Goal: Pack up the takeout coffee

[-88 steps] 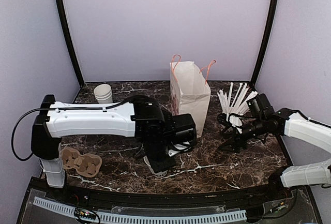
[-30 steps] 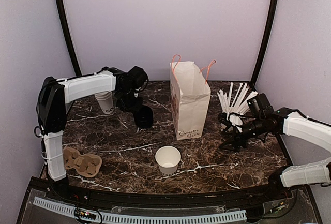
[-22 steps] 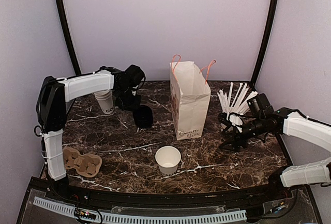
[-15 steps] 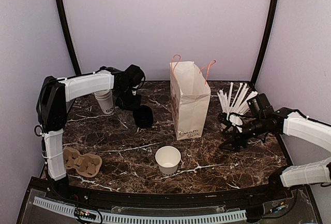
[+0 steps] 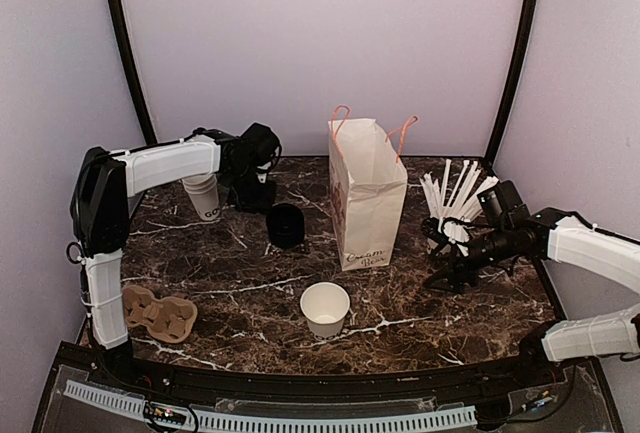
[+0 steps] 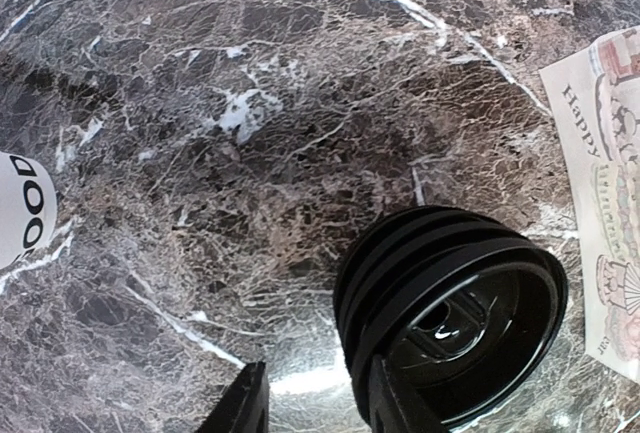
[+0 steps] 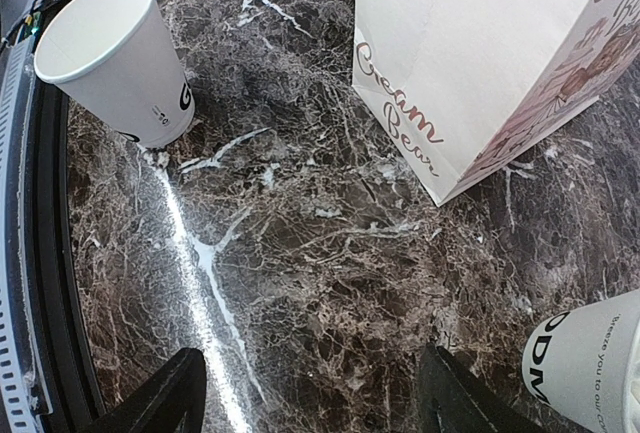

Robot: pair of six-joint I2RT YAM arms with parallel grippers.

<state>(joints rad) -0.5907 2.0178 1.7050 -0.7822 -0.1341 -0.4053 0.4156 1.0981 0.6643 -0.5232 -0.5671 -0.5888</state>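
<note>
**Entry: coffee-packing station, state of progress**

- **Left gripper** [image 6: 315,393]: released. The jaws are parted with only bare marble between them, and nothing is grasped. Whether one finger [image 6: 385,403] brushes the lids cannot be told.
- **Stack of black lids** [image 6: 450,318]: nested, with the hollow side turned toward the wrist camera. It is set on the tabletop [image 5: 230,273] just beside the left gripper, off its right finger.
- **Nested white cups** [image 5: 204,196]: lidless, found near the left gripper on its other side.
- **Takeout coffee** [image 5: 325,309]: a white paper cup with dark lettering, upright, mouth open, no lid fitted. It is placed well apart from the left gripper, back toward the arm bases. From the right gripper it lies ahead of the fingertips, to their left. It is touched by neither.
- **Right gripper** [image 7: 310,378]: spread wide and empty, held low over the marble.
- **Paper bag** [image 5: 368,188]: upright, mouth open, ahead of the right gripper and to its right. Its inside is not shown.
- **Cup of white straws** [image 5: 452,198]: just beside the right gripper.
- **Cardboard carrier** [image 5: 155,315]: well behind the left gripper.

**Progress, as judged:** early. A cup has been set out, but it is not yet lidded and not yet bagged. One lid is left to be separated and pressed on, and the closed cup is then to be lowered into the bag.
</note>
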